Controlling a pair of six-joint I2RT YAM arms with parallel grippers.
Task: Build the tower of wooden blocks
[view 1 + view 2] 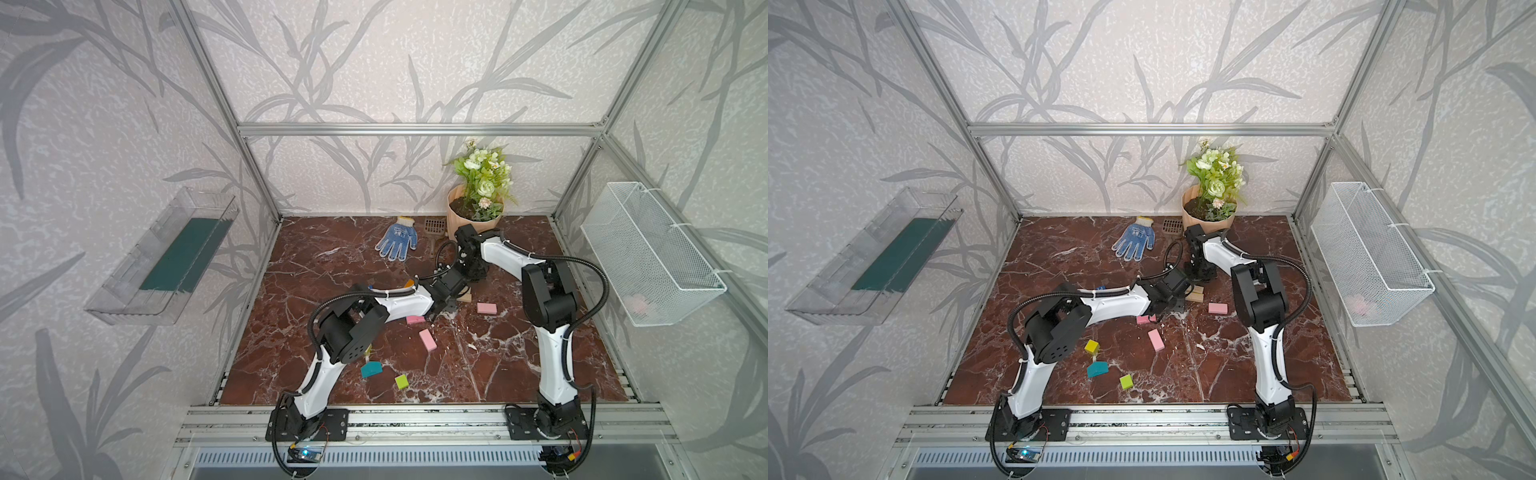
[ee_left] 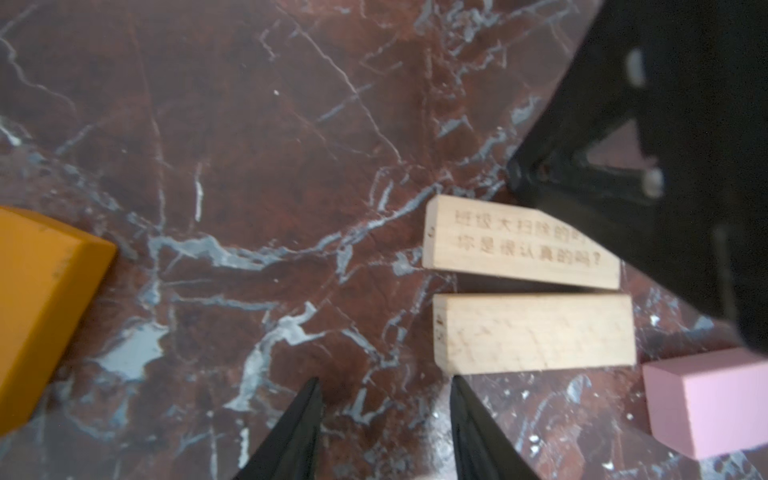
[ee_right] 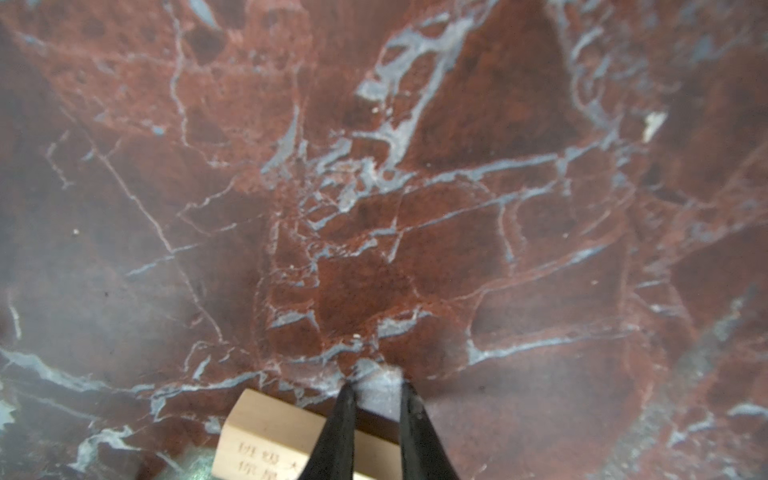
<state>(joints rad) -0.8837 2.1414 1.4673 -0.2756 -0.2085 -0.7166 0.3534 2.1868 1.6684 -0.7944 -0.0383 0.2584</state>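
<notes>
My left claw [image 2: 386, 386] is slightly spread with nothing between its tips, low over the table [image 1: 332, 266] near its middle. One fingertip [image 2: 459, 399] sits just beside the near corner of the plain tan block [image 2: 534, 332] (touching or not, I cannot tell). That block lies flat alongside the engraved tan block [image 2: 519, 249]. Their long edges are almost parallel, with a thin wedge of gap between them. These two are all there is of the wood block tower [image 1: 1195, 294]; nothing is stacked on them yet. My right claw [image 3: 376, 388] is pressed nearly together, pinching nothing, and hangs over the engraved block's far corner.

A pink block [image 2: 715, 407] lies near the plain block's end, apart from it. The orange block [image 2: 41, 307] lies well off on my left claw's other side, with bare marble between.

Toward the front edge, the teal piece [image 1: 371, 369], lime cube [image 1: 402, 381] and yellow cube [image 1: 1091, 346] crowd my left elbow. Along the back edge lie the glove [image 1: 397, 241] and the flowerpot [image 1: 457, 216] (my right forearm passes close by it). The right side of the table, out to its edge, is open marble.
</notes>
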